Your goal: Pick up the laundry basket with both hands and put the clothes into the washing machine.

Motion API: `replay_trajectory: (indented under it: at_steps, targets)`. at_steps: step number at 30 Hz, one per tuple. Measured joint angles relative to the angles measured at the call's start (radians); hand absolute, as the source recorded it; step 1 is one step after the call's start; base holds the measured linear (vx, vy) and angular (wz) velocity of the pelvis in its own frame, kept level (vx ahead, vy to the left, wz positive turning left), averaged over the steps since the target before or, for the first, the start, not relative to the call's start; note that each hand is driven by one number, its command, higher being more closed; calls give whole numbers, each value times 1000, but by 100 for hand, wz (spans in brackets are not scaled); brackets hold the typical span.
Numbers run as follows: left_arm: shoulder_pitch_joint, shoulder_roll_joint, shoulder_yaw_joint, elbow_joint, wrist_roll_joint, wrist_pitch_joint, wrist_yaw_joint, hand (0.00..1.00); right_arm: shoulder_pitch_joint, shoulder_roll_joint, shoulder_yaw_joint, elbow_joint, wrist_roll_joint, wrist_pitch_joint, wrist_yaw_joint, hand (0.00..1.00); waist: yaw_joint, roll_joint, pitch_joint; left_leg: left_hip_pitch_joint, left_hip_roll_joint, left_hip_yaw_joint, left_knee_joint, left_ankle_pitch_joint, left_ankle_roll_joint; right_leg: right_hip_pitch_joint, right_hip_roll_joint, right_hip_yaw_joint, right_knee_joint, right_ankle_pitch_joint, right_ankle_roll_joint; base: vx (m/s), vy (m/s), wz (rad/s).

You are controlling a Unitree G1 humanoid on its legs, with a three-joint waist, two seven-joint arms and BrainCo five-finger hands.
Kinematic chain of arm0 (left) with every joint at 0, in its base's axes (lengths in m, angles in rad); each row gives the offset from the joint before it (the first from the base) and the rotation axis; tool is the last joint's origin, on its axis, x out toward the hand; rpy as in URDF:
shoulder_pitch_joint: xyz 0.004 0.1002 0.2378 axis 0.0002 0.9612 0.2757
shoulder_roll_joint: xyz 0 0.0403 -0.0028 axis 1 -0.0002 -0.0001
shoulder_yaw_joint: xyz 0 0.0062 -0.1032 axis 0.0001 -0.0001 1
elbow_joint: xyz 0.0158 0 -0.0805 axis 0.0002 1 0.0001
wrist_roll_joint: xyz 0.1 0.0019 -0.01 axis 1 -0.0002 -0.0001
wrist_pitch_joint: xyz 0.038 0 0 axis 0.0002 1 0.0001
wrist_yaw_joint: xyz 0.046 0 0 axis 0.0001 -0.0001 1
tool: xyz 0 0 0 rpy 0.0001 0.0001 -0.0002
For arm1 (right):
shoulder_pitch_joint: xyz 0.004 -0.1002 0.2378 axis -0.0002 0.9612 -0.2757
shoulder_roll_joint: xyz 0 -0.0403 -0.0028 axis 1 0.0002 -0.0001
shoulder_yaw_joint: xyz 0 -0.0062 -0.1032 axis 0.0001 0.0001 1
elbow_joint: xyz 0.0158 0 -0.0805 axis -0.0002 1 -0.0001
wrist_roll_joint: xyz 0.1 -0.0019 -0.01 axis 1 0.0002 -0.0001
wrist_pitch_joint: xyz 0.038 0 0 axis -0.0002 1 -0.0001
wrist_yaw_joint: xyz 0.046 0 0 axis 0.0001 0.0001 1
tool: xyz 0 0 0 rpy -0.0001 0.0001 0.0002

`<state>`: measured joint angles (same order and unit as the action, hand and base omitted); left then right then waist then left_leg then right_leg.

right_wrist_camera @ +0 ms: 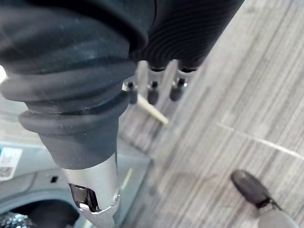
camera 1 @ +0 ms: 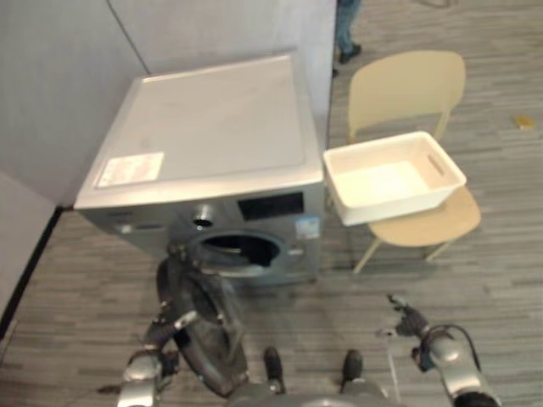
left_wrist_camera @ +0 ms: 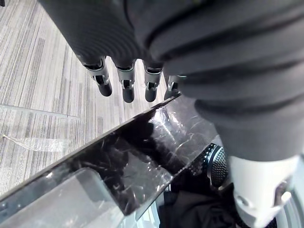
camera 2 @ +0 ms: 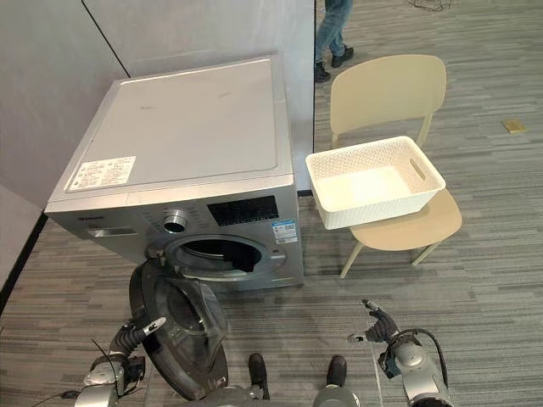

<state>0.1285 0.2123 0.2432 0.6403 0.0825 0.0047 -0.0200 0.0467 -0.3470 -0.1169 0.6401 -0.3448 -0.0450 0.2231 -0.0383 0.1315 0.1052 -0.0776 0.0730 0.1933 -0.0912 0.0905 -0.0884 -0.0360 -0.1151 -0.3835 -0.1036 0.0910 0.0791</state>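
Grey floor [camera 2: 484, 288]; laundry basket [camera 2: 382, 210] on chair [camera 2: 386, 89] beside washing machine [camera 2: 187, 127], door [camera 2: 178, 326] open for loading. Left hand [camera 2: 131, 337], right hand [camera 2: 379, 325] before machine: fingers straight, empty.

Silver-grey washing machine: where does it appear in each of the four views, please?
Left eye view: the silver-grey washing machine, upper left of centre.
Right eye view: same place, upper left of centre.
Left wrist view: its dark glass door, close past the left hand.
Right wrist view: its grey front, beside the right hand.
Shared landmark: the drum opening.

Beige chair [camera 2: 386, 85]; person's legs [camera 2: 331, 30] behind.
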Motion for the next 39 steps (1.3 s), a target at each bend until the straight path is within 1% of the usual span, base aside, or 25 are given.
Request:
replay_trajectory:
  at_steps: [10, 13, 14, 18, 20, 21, 22, 24, 25, 26, 27, 29, 30, 31, 32, 33, 34, 35, 36, 37, 38, 39]
  targets:
    - [8, 0, 0, 3, 0, 0, -2, 0, 0, 10, -9, 1, 0, 7, 0, 0, 0, -1, -6, 12, -1, 0, 0, 0, 0, 13, 0, -1, 0, 2, -3, 30, 8, 1]
    - [8, 0, 0, 10, 0, 0, -2, 0, 0, 23, -9, 1, 0, 8, 0, 0, 0, -6, -14, 14, -1, 0, 0, 0, 1, 14, 0, -1, -1, 0, -1, 0, 0, 0]
    - [8, 9, 4, 16, 8, 0, -1, 0, 0, 39, -9, 15, 0, 10, 1, 0, 0, -29, -36, 14, -1, -2, 0, -5, 8, 14, -1, -2, -1, -3, 2, 0, 0, 0]
    - [9, 9, 4, 17, 8, -1, -1, 0, 0, 42, -9, 15, 0, 10, 0, 0, 2, -30, -36, 14, -1, -3, -1, -5, 8, 15, -1, -4, -1, -3, 2, 0, 0, 0]
    - [14, 8, 6, 20, 4, -9, 0, 0, 0, 53, -9, 24, 1, 10, -2, 0, 4, -35, -38, 13, -1, -4, -1, -5, 8, 15, 0, -10, -1, -4, 3, 0, 0, 2]
    - [25, 5, 20, 20, -13, -20, 1, 0, -1, 70, -9, 44, 4, 10, -6, 0, 6, -48, -40, 11, 0, -8, -1, -5, 8, 14, 0, -16, -1, -7, 4, 0, 0, 9]
    - [28, -2, 34, 20, -29, -30, 1, 0, -1, 85, -9, 60, 16, 10, -8, 0, 11, -54, -44, 10, 1, -10, -1, -5, 8, 15, 1, -19, -1, -9, 4, 0, 0, 11]
    - [32, -19, 46, 27, -68, -51, 7, 0, 1, 119, -10, 93, 41, 10, -32, 0, 23, -73, -47, 6, 3, -14, 10, -13, 15, 13, 1, -27, 0, -19, 2, 15, 2, 8]
    - [32, -30, 53, 39, -89, -61, 12, 0, 0, 139, -11, 112, 58, 11, -47, 0, 31, -89, -46, -7, 5, -16, 36, -31, 17, 13, -1, -32, 6, -26, 3, 73, 3, 4]
    - [41, -56, 82, 51, -122, -65, 25, 0, -2, 158, -14, 127, 74, 11, -66, 0, 45, -103, -45, -43, 14, -17, 112, -72, 18, -3, -12, -46, 55, -53, 7, 100, 25, 9]
    - [51, -73, 95, 69, -153, -70, 34, 0, -1, 173, -34, 141, 85, 10, -87, 0, 50, -110, -42, -73, 19, -27, 182, -105, 28, -26, -30, -61, 128, -87, 14, 107, 38, 31]
    - [39, -83, 96, 64, -185, -100, 34, 0, -12, 191, -61, 167, 101, 12, -114, 0, 52, -121, -28, -91, 21, -55, 208, -103, 38, -57, -47, -87, 211, -109, 12, 33, 38, 37]
    - [28, -89, 102, 60, -207, -111, 43, 0, -28, 196, -74, 185, 101, 14, -123, 0, 66, -124, -12, -90, 29, -50, 221, -103, 37, -66, -48, -87, 237, -109, 13, -54, 21, -14]
    - [27, -93, 124, 61, -233, -111, 53, 0, -59, 197, -80, 196, 101, 13, -139, 0, 80, -122, -5, -89, 35, -37, 232, -106, 34, -75, -48, -76, 251, -110, 13, -82, 12, -36]
    - [28, -93, 134, 63, -245, -111, 69, 0, -74, 194, -81, 197, 101, 12, -149, 0, 81, -118, -2, -91, 35, -25, 242, -111, 36, -78, -50, -66, 260, -119, 1, -113, 18, -35]
    - [27, -93, 145, 66, -250, -111, 83, 0, -87, 186, -81, 197, 104, 11, -157, 0, 79, -109, 4, -98, 35, -20, 260, -118, 44, -97, -57, -49, 289, -130, -6, -183, 22, -33]
    - [33, -95, 159, 70, -254, -112, 93, 0, -91, 176, -82, 200, 109, 11, -158, 0, 87, -91, 4, -108, 48, -2, 270, -123, 57, -106, -44, -26, 276, -134, 19, -251, -15, -62]
    - [40, -107, 183, 84, -270, -120, 95, 0, -108, 162, -82, 199, 110, 13, -158, 0, 108, -57, 8, -129, 80, 27, 285, -129, 62, -146, -41, -18, 423, -206, 14, -272, -34, -61]
    - [49, -109, 196, 87, -274, -121, 98, 0, -108, 160, -82, 201, 111, 13, -158, 0, 107, -56, 9, -132, 80, 33, 297, -129, 63, -167, -61, -10, 546, -244, 21, -252, -113, -38]
    - [69, -106, 200, 88, -286, -122, 109, 0, -86, 160, -82, 206, 120, 13, -158, 0, 102, -68, 6, -133, 70, 28, 313, -129, 67, -148, -86, 4, 687, -312, 66, -184, -114, 5]
    - [72, -103, 199, 84, -290, -122, 112, 0, -75, 160, -79, 219, 122, 13, -158, 0, 103, -85, 4, -136, 58, 25, 322, -130, 65, -107, -99, 6, 702, -369, 74, -136, -210, 19]
    - [72, -101, 198, 75, -305, -123, 112, 0, -72, 157, -70, 220, 122, 16, -159, 0, 105, -114, 11, -149, 43, 15, 347, -127, 60, -70, -93, 3, 612, -442, 24, -71, -198, 19]
